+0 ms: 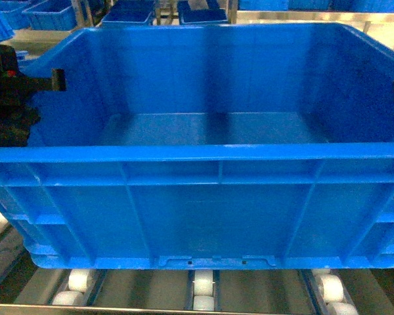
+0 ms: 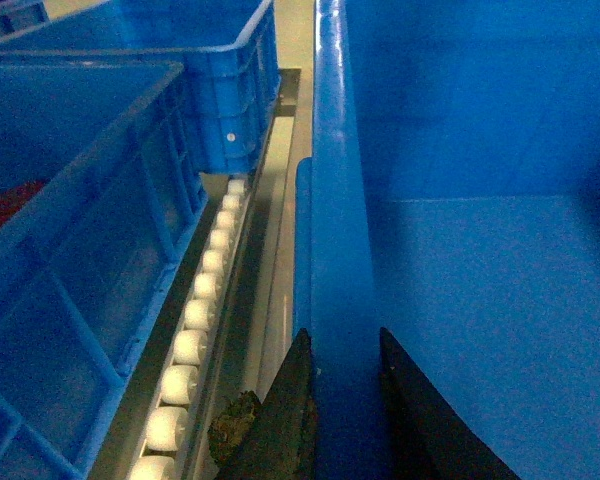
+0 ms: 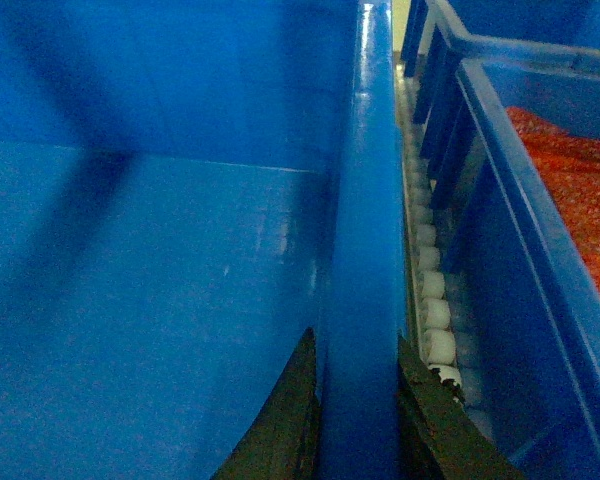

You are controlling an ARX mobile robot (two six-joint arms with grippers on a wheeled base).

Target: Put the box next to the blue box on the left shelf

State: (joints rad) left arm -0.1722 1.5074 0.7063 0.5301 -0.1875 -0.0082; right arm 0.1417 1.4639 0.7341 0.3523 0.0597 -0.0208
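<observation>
The box (image 1: 203,197), a big bright blue ribbed crate, fills the head view and is empty. Its base sits just over the left shelf's white rollers (image 1: 203,283); I cannot tell whether it touches them. My left gripper (image 2: 345,352) is shut on the box's left rim (image 2: 332,200), one finger outside and one inside; it shows as a dark clamp (image 1: 52,80) in the head view. My right gripper (image 3: 358,352) is shut on the right rim (image 3: 372,150) the same way. A blue box (image 2: 90,240) stands close on the left, a roller track (image 2: 205,290) between them.
A second blue crate (image 2: 230,90) stands farther along behind the left neighbour. On the right, close to the rim, another blue crate (image 3: 500,200) holds red material (image 3: 575,190), with rollers (image 3: 435,310) in the narrow gap. More blue crates (image 1: 131,12) line the far racks.
</observation>
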